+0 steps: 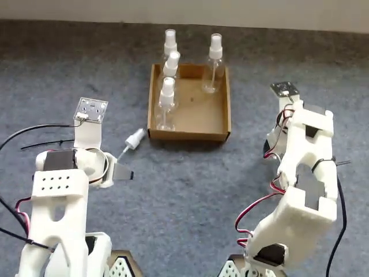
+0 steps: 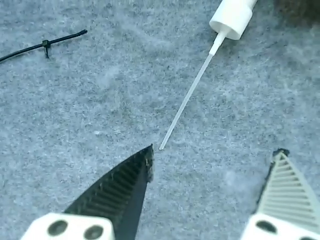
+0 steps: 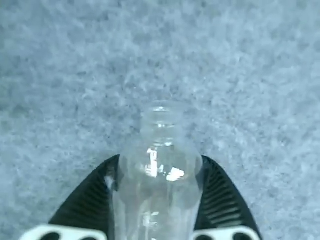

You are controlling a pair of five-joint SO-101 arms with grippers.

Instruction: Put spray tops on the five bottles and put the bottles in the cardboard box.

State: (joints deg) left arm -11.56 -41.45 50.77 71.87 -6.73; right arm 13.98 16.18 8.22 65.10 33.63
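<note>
1. On the grey tabletop, the cardboard box (image 1: 190,136) sits open at the far middle.
2. Four capped bottles (image 1: 166,107) stand upright at it: three in a row along the left arm's side, and one at the far corner on the right arm's side.
3. A loose spray top (image 2: 231,17) lies on its side just off the box's near corner. The end of its thin tube is just beside one tip of the left end effector (image 2: 215,155), which is spread wide and holds nothing.
4. The right end effector (image 3: 160,162) is clamped on an uncapped clear bottle (image 3: 160,125), one finger at each shoulder.
5. A black cable tie (image 2: 45,44) lies nearby.
</note>
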